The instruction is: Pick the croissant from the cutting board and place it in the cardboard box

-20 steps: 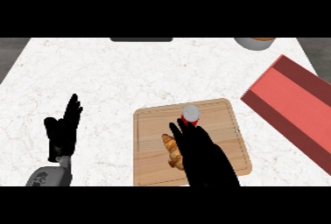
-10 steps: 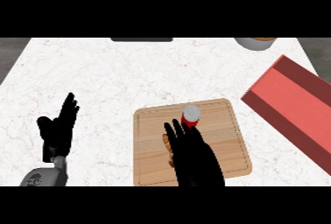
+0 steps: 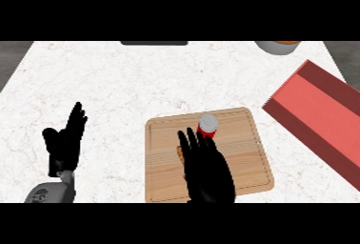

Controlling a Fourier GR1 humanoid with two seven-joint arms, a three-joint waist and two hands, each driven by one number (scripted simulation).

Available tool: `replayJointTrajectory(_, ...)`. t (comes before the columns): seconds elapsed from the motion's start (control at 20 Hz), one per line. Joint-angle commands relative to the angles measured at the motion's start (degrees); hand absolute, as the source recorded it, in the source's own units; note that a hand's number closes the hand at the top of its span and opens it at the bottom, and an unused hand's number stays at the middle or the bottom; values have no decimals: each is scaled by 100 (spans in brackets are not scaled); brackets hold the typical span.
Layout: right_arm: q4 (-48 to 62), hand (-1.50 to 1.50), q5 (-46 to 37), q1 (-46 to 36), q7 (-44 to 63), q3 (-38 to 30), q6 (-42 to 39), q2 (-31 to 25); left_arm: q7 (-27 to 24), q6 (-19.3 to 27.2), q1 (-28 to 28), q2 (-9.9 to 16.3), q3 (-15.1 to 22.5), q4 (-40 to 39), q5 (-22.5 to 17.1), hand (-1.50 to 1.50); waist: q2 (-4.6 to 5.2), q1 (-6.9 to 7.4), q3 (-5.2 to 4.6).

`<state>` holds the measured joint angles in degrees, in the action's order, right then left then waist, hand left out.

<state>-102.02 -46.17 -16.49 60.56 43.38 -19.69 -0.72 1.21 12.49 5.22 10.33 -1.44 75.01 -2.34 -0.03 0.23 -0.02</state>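
A wooden cutting board [image 3: 243, 157] lies on the white marble counter in the lower middle. My right hand [image 3: 205, 171] is spread flat over its middle, fingers straight and pointing away. It covers the croissant [image 3: 181, 152]; only a sliver of brown crust shows at the hand's left edge. A small red can with a silver top [image 3: 207, 125] stands on the board just beyond the fingertips. The red box [image 3: 320, 116] lies slanted at the right, apart from the board. My left hand [image 3: 65, 143] rests open at the lower left, fingers up.
A bowl [image 3: 277, 46] sits at the far right edge of the counter, and a dark flat object [image 3: 154, 43] lies at the far edge in the middle. Bare marble stretches between the board and the far edge.
My right hand has slid left over the croissant, which showed beside it a second ago and is now almost hidden. The left hand has barely shifted.
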Motion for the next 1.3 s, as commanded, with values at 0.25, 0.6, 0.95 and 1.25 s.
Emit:
replayJointTrajectory(0.25,443,-150,1,-188,654,4,-152,68,-47,54,9,-98,1,24,150,0,-3,-6,1)
replayJointTrajectory(0.6,1099,-150,282,-890,528,-327,-115,67,-279,-20,156,-134,-111,-341,189,0,10,7,-1)
replayJointTrajectory(0.95,1735,-150,-18,-513,-32,-68,484,69,-85,-141,288,-120,-244,-472,159,0,8,-6,1)
replayJointTrajectory(1.25,1938,-150,-268,-197,-437,-123,772,70,-98,-129,-93,-171,-161,-3,313,0,1,-2,2)
